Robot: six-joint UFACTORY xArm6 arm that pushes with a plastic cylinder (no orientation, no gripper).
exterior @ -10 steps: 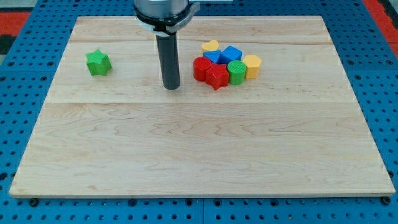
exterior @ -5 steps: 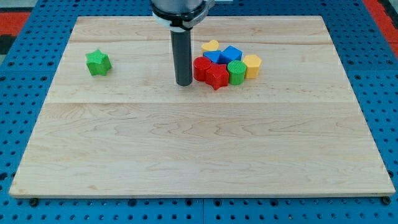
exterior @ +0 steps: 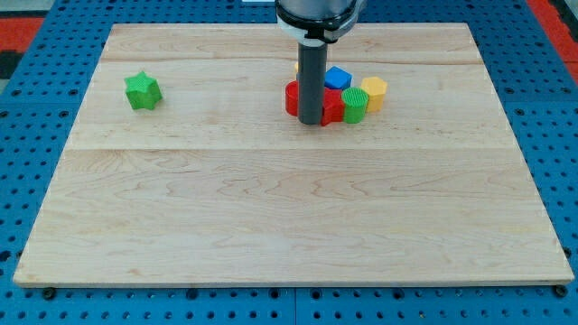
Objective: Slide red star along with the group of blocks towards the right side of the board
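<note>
Wooden board (exterior: 271,208): my tip (exterior: 312,122), a gripless rod holding nothing, partly hides the red star among clustered blocks.

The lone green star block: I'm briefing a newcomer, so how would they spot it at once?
Start at the wooden board and go to its upper part, at the view's left. There sits the green star-shaped block, alone, far from the cluster of blocks where my tip is; the ribbed green block there is no star.
</note>
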